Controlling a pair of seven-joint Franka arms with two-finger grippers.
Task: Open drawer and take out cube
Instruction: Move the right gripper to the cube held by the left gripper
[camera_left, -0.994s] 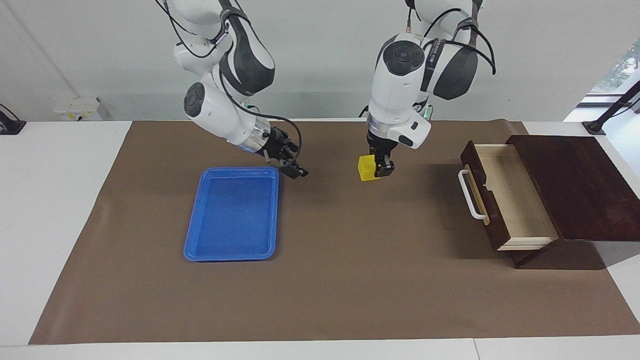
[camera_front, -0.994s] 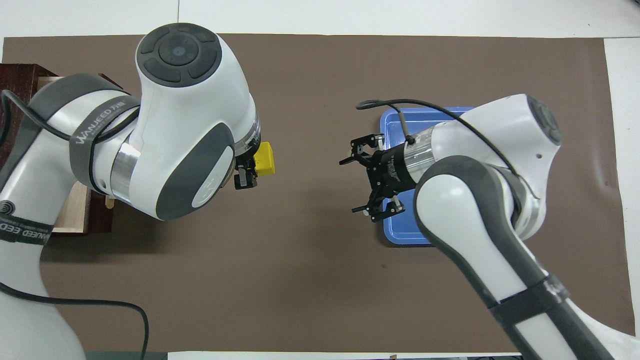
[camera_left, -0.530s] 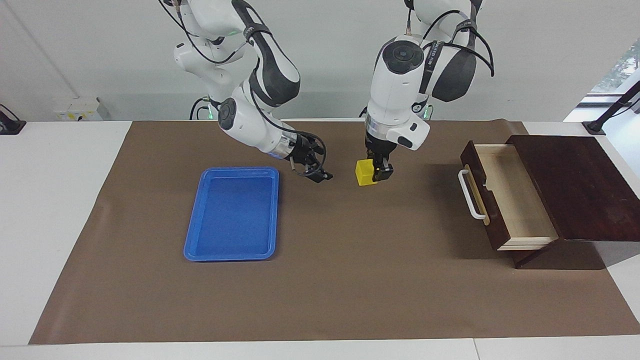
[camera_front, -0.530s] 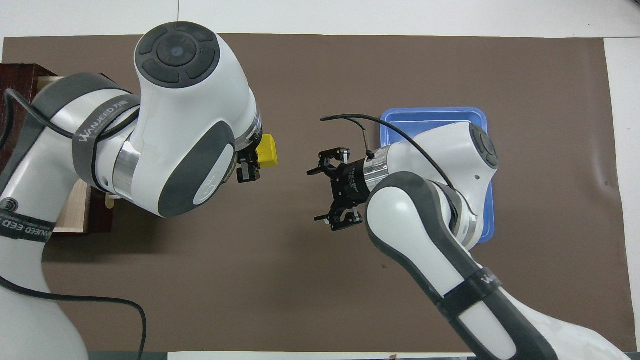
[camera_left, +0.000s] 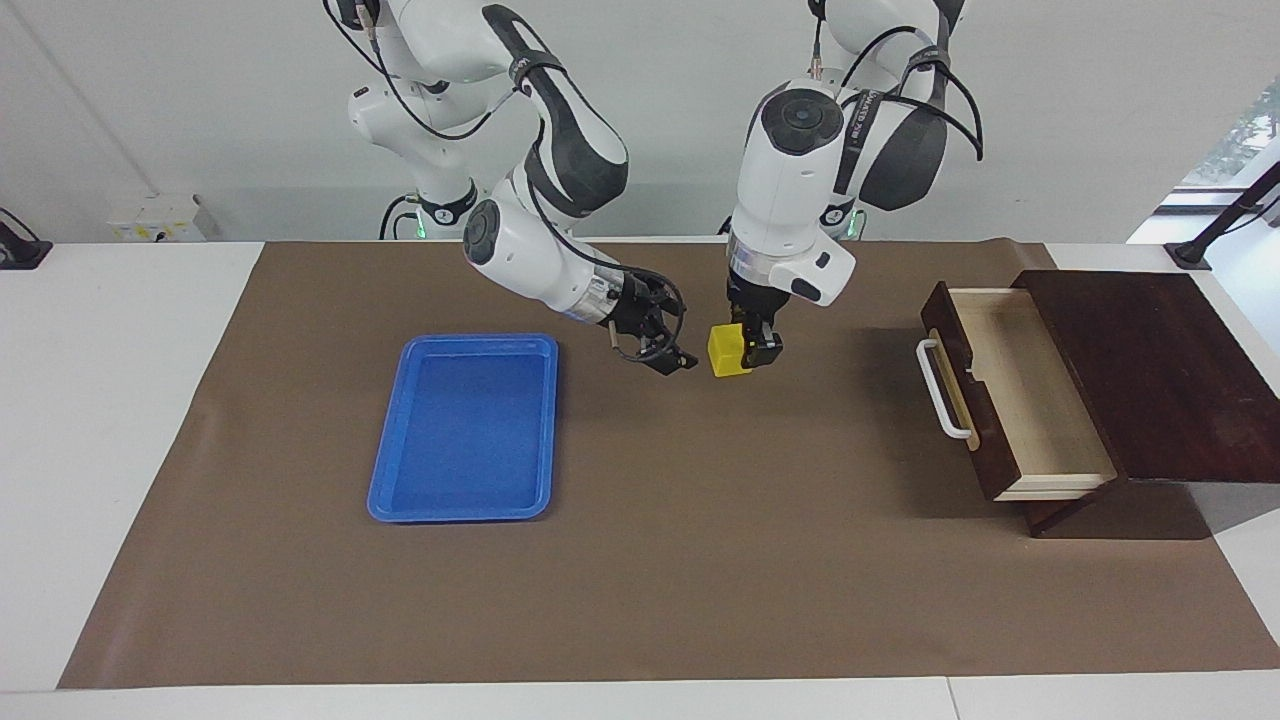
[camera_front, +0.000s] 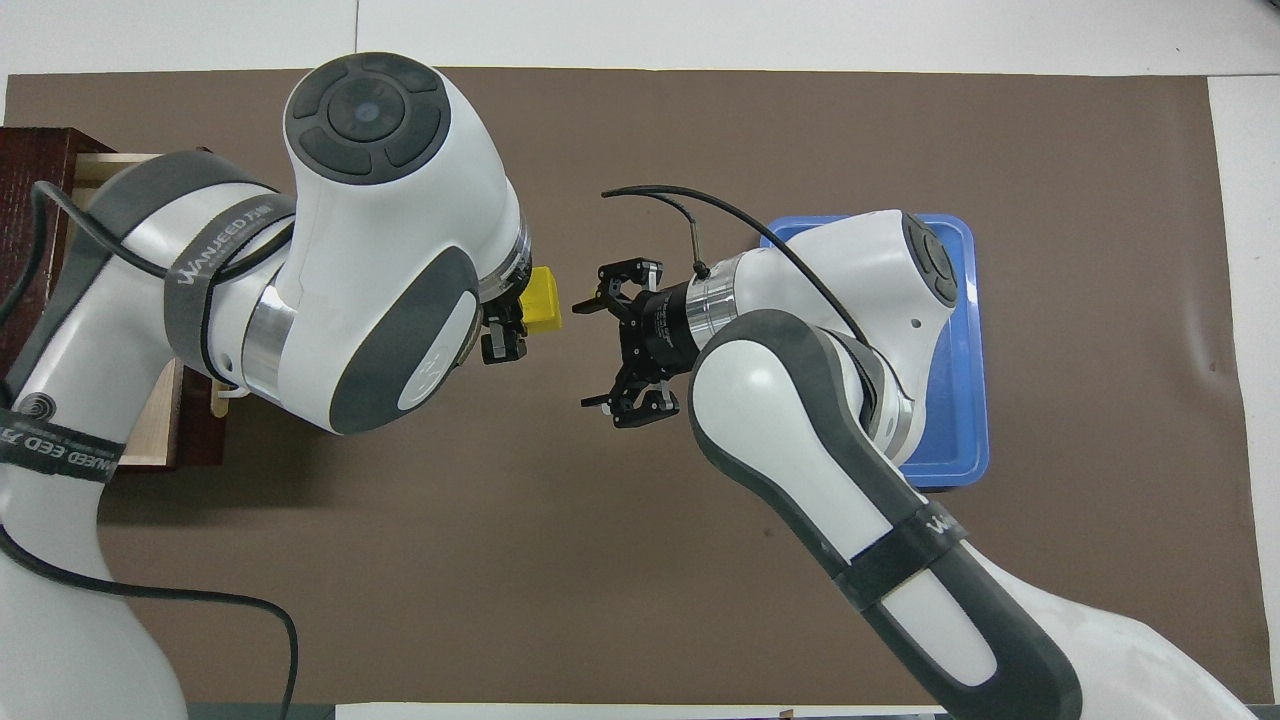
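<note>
One yellow cube (camera_left: 727, 349) is out of the drawer (camera_left: 1010, 390), pinched in my left gripper (camera_left: 745, 352) over the bare brown mat on the bench (camera_left: 120, 400), between drawer and blue tray (camera_left: 465, 430). My right gripper (camera_left: 668, 350) hovers just beside it, fingers spread wide. I judge this a hand-over step: next, the right gripper must enclose the cube before the left lets go. Count: one drawer, standing open; one tray; one cube.
</note>
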